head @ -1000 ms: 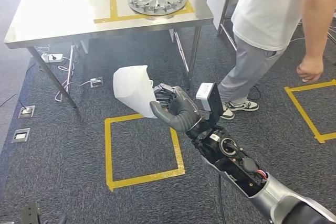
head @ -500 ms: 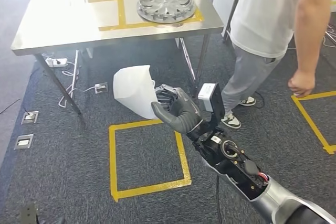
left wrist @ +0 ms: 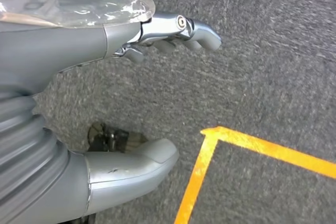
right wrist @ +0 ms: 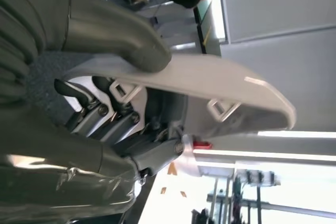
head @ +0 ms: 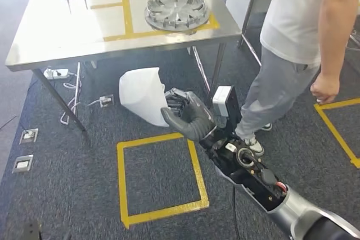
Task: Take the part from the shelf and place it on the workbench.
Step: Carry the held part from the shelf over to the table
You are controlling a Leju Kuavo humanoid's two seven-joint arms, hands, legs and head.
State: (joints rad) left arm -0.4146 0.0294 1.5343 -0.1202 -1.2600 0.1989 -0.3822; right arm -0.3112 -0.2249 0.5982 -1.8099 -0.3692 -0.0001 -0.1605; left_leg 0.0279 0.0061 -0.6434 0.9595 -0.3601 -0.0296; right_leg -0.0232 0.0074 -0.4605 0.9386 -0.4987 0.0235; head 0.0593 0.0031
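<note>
The right hand [head: 189, 117] is clamped on the white part [head: 142, 95], held over the carpet at 6 o'clock from the workbench [head: 50, 26]. The left hand [left wrist: 158, 87] hangs with fingers apart, holding nothing.

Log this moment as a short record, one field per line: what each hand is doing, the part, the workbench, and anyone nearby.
right hand: right hand grips the white part, held above the carpet short of the workbench
left hand: left hand holds nothing, fingers apart, over the carpet by a yellow tape corner
workbench: steel workbench ahead, a silver wheel cover lying on it inside a yellow tape outline
person: person standing to the right of the workbench
</note>
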